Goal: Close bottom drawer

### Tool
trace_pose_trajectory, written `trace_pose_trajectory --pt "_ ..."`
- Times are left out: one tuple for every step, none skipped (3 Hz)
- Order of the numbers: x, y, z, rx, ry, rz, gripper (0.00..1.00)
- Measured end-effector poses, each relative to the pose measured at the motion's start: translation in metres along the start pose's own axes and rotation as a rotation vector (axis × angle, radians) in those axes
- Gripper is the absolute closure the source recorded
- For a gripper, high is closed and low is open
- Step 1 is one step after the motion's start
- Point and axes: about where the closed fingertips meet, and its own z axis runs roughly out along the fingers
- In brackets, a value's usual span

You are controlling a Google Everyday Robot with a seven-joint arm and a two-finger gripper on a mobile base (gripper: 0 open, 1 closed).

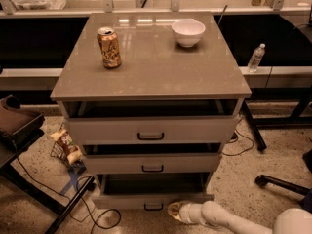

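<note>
Camera view: the bottom drawer point(122, 200) stands pulled out at the foot of the cabinet point(156, 72), its front running left to right. The end effector point(178, 211) sits low before that front, just right of the handle point(153, 206). I cannot tell whether it is open or closed. Closing likely needs a push straight back.

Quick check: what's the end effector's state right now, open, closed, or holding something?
End effector: open or closed cannot be told; nothing visibly held. It is low at the front of the pulled-out bottom drawer.
</note>
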Motion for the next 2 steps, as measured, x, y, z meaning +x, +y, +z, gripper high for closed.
trace_pose_trajectory --pt "0.002 0.001 0.005 0.012 0.001 0.020 1.00" --pt "0.010 -0.023 0.005 0.049 0.009 0.031 1.00"
